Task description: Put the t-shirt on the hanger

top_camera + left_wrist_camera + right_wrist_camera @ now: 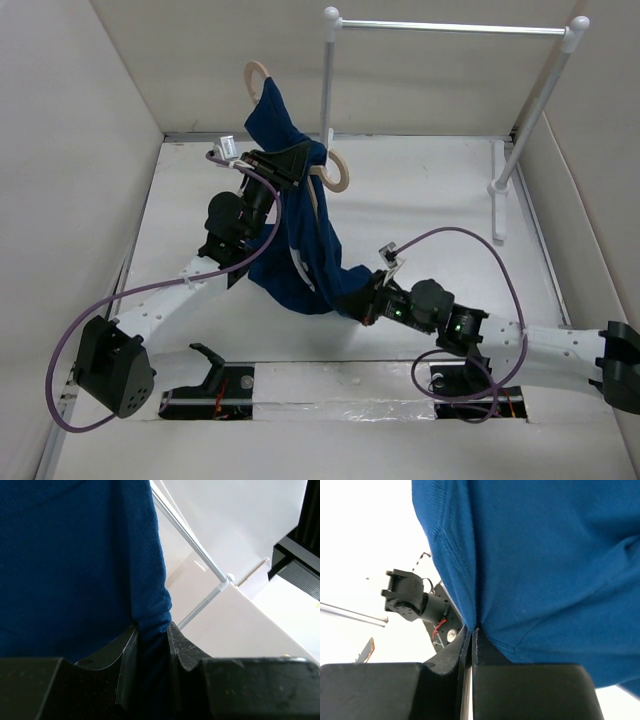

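The navy t-shirt [303, 232] hangs stretched between my two grippers above the table. The pale wooden hanger [335, 172] is inside it: a rounded end sticks out at the top and its hook pokes out at the right of the cloth. My left gripper [290, 165] is shut on the upper part of the shirt next to the hanger; its wrist view shows a bunched fold of navy cloth [150, 625] pinched between the jaws. My right gripper [358, 300] is shut on the shirt's lower edge [475, 622]. The chest print is hidden.
A rack with white posts and a silver bar [450, 28] stands at the back right, its foot [498, 190] on the table. White walls enclose the table on the left, back and right. Cables loop off both arms.
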Controlling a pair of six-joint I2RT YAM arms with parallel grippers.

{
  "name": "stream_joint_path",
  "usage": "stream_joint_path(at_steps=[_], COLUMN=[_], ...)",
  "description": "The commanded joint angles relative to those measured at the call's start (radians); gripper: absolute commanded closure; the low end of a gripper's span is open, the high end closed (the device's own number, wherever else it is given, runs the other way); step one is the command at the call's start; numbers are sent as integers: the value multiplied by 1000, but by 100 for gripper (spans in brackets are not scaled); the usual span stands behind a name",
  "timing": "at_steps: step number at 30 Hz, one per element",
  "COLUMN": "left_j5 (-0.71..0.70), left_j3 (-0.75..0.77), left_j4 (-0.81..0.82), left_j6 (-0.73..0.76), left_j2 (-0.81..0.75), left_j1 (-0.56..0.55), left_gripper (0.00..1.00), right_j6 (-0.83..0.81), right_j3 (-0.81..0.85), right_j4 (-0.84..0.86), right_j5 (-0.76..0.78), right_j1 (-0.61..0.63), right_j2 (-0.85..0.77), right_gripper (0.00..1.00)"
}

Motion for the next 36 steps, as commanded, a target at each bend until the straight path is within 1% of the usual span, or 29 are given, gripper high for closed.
stream_joint_path(at_steps=[1,2,3,4,5,6,8,9,12,15,19,20,22,23,25,26,30,33,34,35,36], left_j5=[89,107,161,175,190,218,236,268,333,365,370,368,367,368,365,364,364,370,370,370,371], left_j3=[-14,-33,-69,-88,-106,-141,-174,-200,-237,-270,-329,-340,-356,-363,-376,-381,-387,-386,-384,-386,-386], left_j4=[128,134,141,148,150,151,157,162,156,113,108,113,114,121,128,137,153,167,168,168,168], left_j6=[-63,-86,-109,-132,-183,-200,-249,-264,-307,-314,-323,-324,-324,-324,-324,-326,-329,-332,-334,-335,-337], left_j2=[-9,-7,-7,-6,-6,-7,-10,-10,-12,-21,-33,-35,-32,-24,-15,-4,16,25,25,25,23], left_j1=[14,14,14,14,14,14,14,14,14,14,14,14,14,14,14,14,14,14,14,14,14], left_gripper=[100,100,100,100,100,100,100,100,100,100,100,100,100,100,100,100,100,100,100,100,100], right_j6=[-41,-51,-62,-82,-91,-99,-98,-92,-79,-49,-18,-16,-16,-18,-28,-35,-79,-104,-119,-128,-137], right_j3=[137,166,194,223,249,289,318,333,318,266,186,171,168,169,177,182,218,226,243,249,254], right_j4=[-194,-215,-247,-260,-265,-265,-260,-251,-226,-194,-133,-136,-171,-188,-237,-251,-330,-331,-340,-338,-312], right_j5=[24,33,39,58,63,61,52,46,73,73,27,17,18,29,53,64,110,196,245,265,282], right_j1=[18,18,18,18,18,18,18,18,18,18,18,18,18,18,18,18,18,18,18,18,18], right_j2=[-50,-50,-46,-38,-18,-3,31,71,164,209,240,241,241,225,189,142,36,13,16,22,33], right_gripper=[100,100,100,100,100,100,100,100,100,100,90,83,74,63,55,50,44,44,46,46,48])
